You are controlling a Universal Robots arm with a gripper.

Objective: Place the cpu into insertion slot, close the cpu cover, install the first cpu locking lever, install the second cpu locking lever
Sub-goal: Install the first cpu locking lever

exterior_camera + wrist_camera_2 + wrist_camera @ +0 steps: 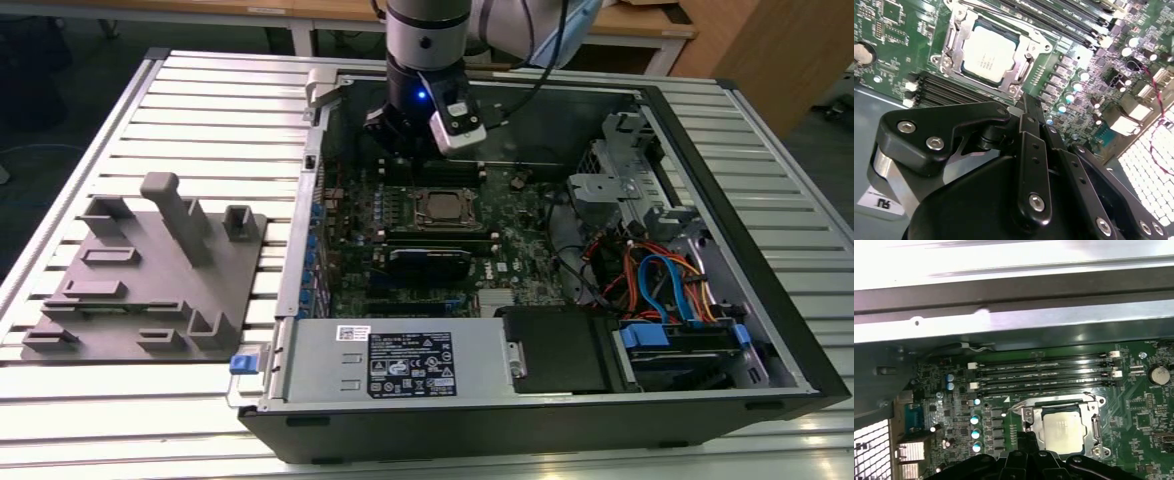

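Inside the computer case (534, 430), the cpu (988, 51) sits in its socket, with the cpu cover (955, 50) flat around it. The gripper (1026, 102) hangs just beside. Its jaws are closed. Treat the chip as light, stiff and fragile — take it only by the edges.

The exterior view looks down; both wrist views closely share the cpu (988, 50) (1063, 434).

the cpu (988, 54) is matt pale metal, the cpu cover (955, 47) shinier metal.
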